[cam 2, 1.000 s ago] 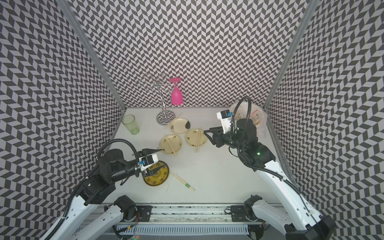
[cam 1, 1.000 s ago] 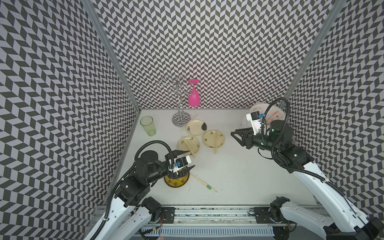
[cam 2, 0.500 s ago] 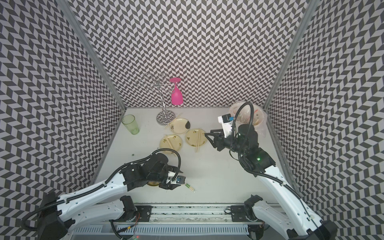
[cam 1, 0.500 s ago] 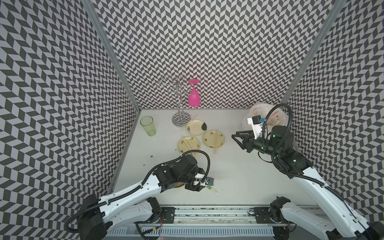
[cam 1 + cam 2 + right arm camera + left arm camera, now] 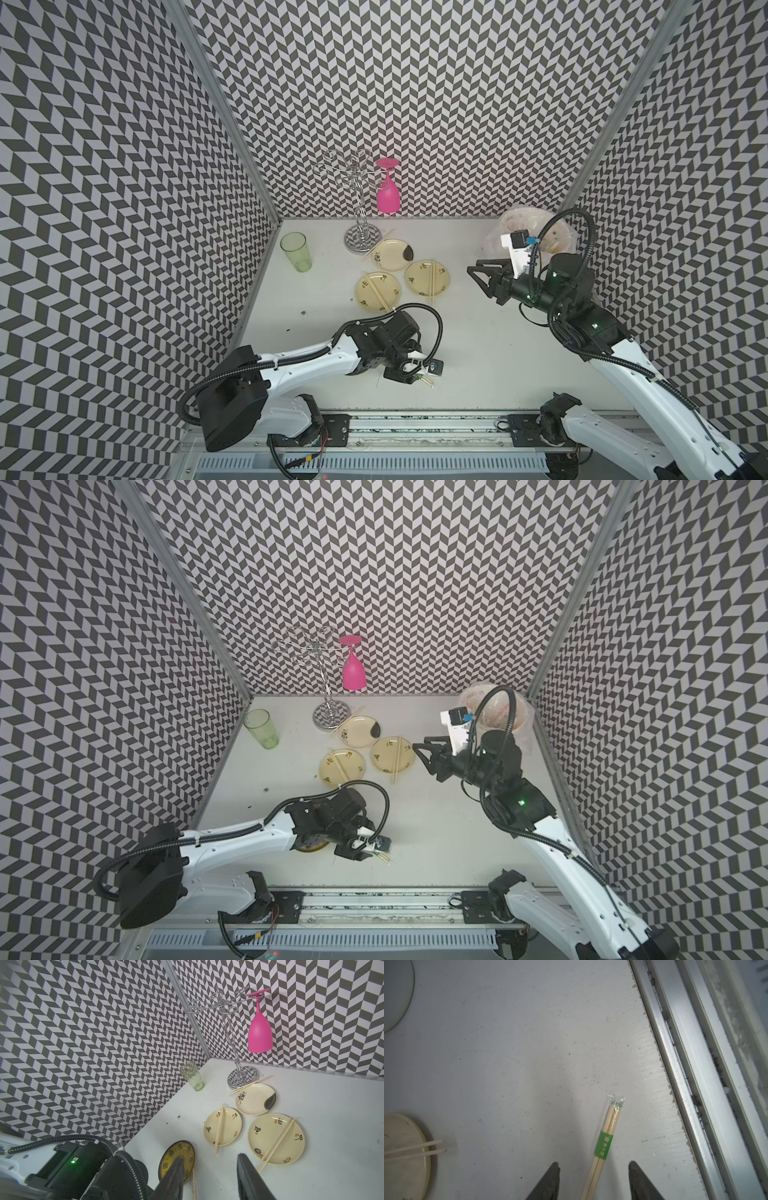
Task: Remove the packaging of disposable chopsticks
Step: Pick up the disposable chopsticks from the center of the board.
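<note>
Green-banded sleeve (image 5: 602,1145), chopsticks (image 5: 611,1118) sealed inside, lies flat on white table (image 5: 508,1053) near front rail (image 5: 685,1064); chevron walls (image 5: 415,104) around. Left gripper (image 5: 594,1164) points down, jaws apart, straddling sleeve untouched. Right gripper (image 5: 209,1157) hovers raised, jaws apart, empty.

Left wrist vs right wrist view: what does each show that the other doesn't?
Left wrist only: the green band on the wrapped chopsticks, lying between the tips of the open left gripper, plus the metal rail. Right wrist only: pink glass hanging on the rack, green cup, dark yellow plate, left arm. Both: white table, a pale plate carrying bare chopsticks.
</note>
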